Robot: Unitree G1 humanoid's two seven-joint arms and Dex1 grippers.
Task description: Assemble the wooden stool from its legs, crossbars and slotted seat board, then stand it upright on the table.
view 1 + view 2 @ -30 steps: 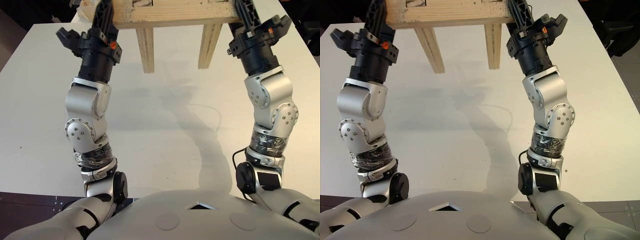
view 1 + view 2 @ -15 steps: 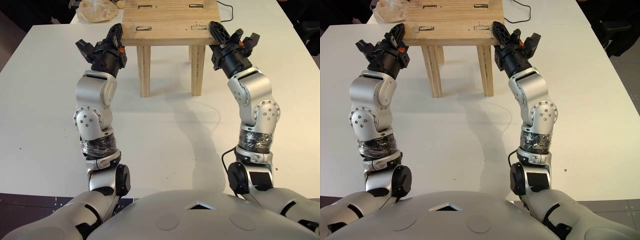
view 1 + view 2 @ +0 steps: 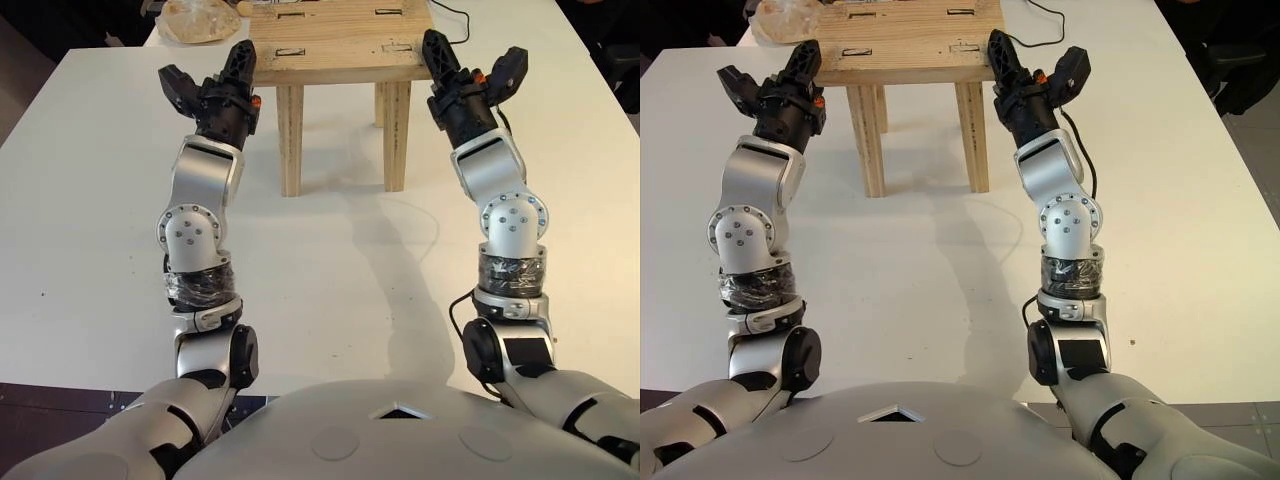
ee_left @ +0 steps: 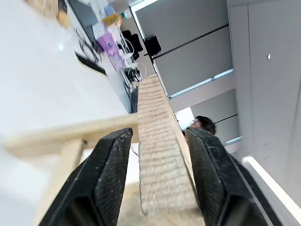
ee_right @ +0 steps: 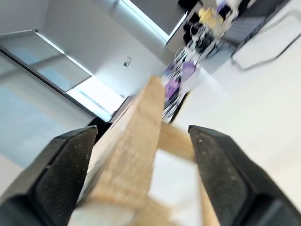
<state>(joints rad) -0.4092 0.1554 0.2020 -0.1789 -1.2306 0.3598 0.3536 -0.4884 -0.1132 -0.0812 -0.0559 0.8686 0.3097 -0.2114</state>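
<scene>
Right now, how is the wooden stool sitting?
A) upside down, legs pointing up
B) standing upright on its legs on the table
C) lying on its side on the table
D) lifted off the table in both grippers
B: the wooden stool stands with its legs down on the white table, and the left gripper and right gripper are open at either side of the seat.

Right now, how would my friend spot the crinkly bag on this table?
Find the white table and the wooden stool standing on it. Behind the stool's corner on the robot's left, at the far edge, lies a crumpled clear bag holding something tan, the only soft, lumpy thing.
</scene>
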